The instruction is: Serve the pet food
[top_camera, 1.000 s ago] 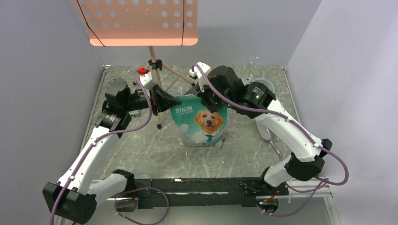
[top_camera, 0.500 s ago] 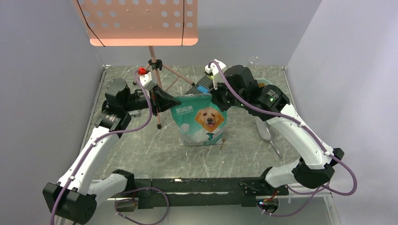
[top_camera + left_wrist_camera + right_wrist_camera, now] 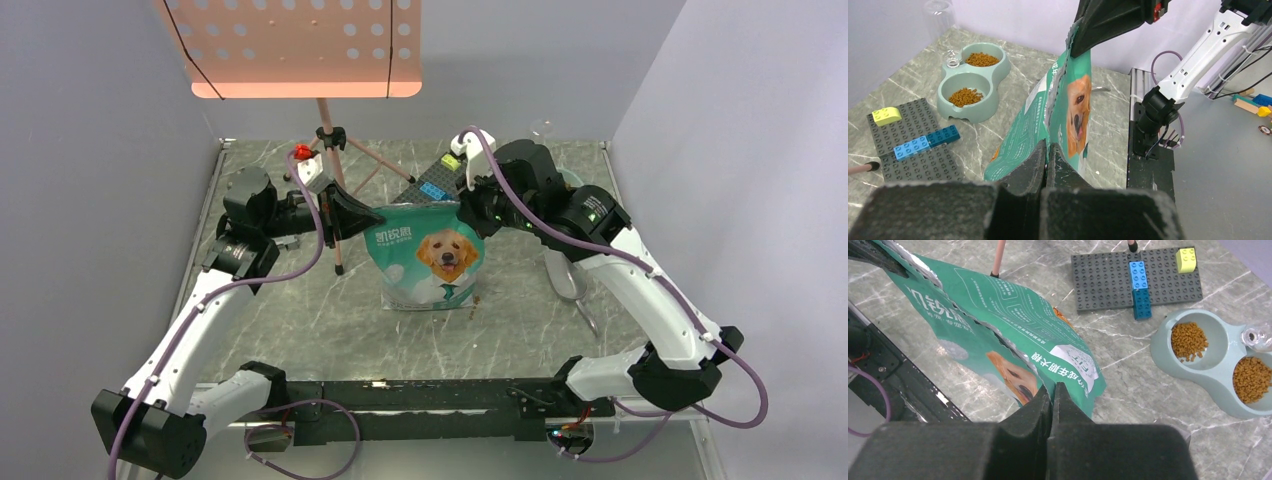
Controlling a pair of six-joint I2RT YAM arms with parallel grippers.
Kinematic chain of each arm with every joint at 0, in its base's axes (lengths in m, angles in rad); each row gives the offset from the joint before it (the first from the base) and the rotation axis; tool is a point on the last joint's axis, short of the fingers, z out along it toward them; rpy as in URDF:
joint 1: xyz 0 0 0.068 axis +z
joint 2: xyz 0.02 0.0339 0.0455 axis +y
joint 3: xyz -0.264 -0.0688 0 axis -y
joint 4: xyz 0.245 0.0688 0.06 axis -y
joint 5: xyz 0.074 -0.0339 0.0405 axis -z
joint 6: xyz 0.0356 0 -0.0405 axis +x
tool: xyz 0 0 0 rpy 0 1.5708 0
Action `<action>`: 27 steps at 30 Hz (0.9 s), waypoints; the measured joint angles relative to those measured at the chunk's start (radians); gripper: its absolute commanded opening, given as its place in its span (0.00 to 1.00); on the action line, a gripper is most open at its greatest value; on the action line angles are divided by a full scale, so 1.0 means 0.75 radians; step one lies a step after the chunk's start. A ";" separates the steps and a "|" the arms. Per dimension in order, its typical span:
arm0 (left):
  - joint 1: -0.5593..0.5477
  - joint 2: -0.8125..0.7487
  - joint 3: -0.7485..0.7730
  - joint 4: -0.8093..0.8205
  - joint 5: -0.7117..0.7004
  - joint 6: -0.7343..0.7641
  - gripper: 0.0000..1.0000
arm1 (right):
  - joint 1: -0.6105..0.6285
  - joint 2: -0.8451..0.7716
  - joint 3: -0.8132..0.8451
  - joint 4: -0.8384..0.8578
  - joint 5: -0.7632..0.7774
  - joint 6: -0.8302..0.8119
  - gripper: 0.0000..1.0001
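The pet food, brown kibble [image 3: 966,95], lies in both cups of a pale blue-grey double bowl [image 3: 968,109]; it also shows in the right wrist view [image 3: 1189,341]. A teal bag [image 3: 425,255] printed with a golden dog stands upright mid-table, its top edge pressed shut. My left gripper [image 3: 362,215] is shut on the bag's top left corner [image 3: 1048,150]. My right gripper [image 3: 470,208] is shut on the top right corner [image 3: 1052,390]. The bowl [image 3: 1220,367] sits behind and to the right of the bag, apart from it.
A grey brick baseplate [image 3: 432,182] with blue and yellow bricks lies behind the bag. A music stand [image 3: 300,50] hangs over the back, its pole [image 3: 332,215] beside my left gripper. A clear glass [image 3: 940,15] stands by the bowl. A few pellets [image 3: 475,298] lie at the bag's foot.
My right gripper has slid right along the bag's top edge, pressing it shut and uncovering the baseplate. The left gripper has stayed put.
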 measured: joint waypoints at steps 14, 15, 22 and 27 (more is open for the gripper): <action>0.004 0.001 0.000 -0.002 0.008 0.001 0.00 | -0.025 -0.056 -0.051 0.034 0.006 0.004 0.26; 0.005 0.001 0.001 -0.002 0.007 0.001 0.00 | -0.026 -0.056 -0.053 0.036 0.014 0.003 0.02; 0.016 -0.003 0.000 -0.014 0.005 -0.002 0.00 | -0.061 -0.103 -0.080 0.030 0.007 -0.005 0.12; 0.031 -0.009 0.000 -0.044 -0.018 0.004 0.28 | -0.092 -0.133 -0.082 -0.002 0.038 -0.045 0.54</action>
